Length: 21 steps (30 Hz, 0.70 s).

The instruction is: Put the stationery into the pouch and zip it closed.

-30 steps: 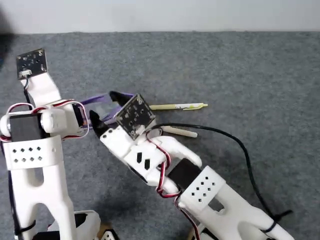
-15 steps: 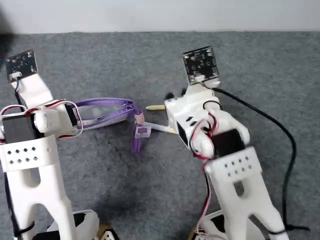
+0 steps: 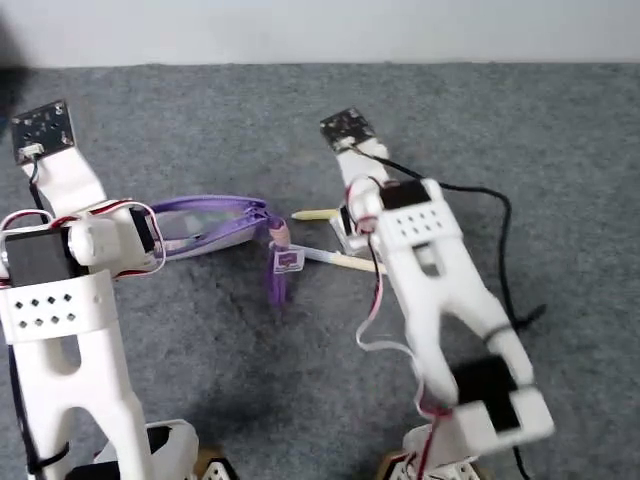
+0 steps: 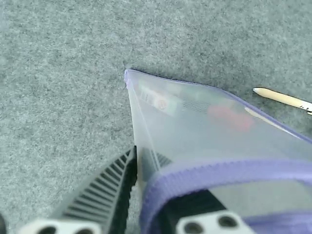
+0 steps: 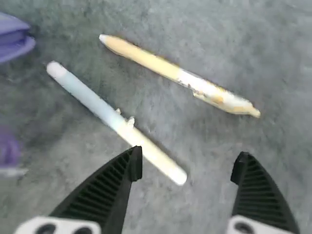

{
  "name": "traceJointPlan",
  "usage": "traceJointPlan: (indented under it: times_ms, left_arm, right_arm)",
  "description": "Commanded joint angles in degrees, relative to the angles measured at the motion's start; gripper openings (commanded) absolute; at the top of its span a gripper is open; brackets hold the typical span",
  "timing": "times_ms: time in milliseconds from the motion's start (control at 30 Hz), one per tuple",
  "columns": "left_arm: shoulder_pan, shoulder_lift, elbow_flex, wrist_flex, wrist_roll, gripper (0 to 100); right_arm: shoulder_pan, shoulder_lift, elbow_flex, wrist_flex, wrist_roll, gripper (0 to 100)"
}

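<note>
A translucent pouch (image 3: 205, 222) with a purple zipper band lies left of centre, its tag (image 3: 288, 261) hanging at the right end. My left gripper (image 4: 139, 168) is shut on the pouch's (image 4: 195, 126) left edge. A yellow pen (image 3: 315, 214) and a white pen (image 3: 345, 262) lie just right of the pouch. In the right wrist view my right gripper (image 5: 187, 168) hovers open above the carpet, with the white pen (image 5: 112, 119) reaching between its fingers and the yellow pen (image 5: 180, 75) beyond. Nothing is held in it.
Grey carpet (image 3: 560, 150) covers the whole table, with a pale wall edge at the back. The right arm's black cable (image 3: 500, 250) loops across the carpet to the right of the pens. A pen tip (image 4: 280, 96) shows past the pouch in the left wrist view.
The right arm has swung away from the pouch's zipper end to the right and now stands over the two pens. The left arm has kept its hold on the pouch.
</note>
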Motion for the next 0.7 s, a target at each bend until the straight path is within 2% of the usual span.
traceJointPlan:
  times_ms: [0, 267, 667]
  left_arm:
    - [-0.44, -0.88, -3.12, 0.09, 0.62, 1]
    - [-0.44, -0.79, -3.12, -0.18, 0.62, 1]
    - [-0.44, -0.35, -3.12, -0.26, 0.53, 1]
  right_arm:
    - [0.66, 6.99, -10.02, 2.07, 3.96, 30.0]
    - [-3.30, 18.42, -23.56, 12.88, 5.71, 30.0]
    - [-10.42, 25.54, -26.02, 13.05, 7.74, 29.9]
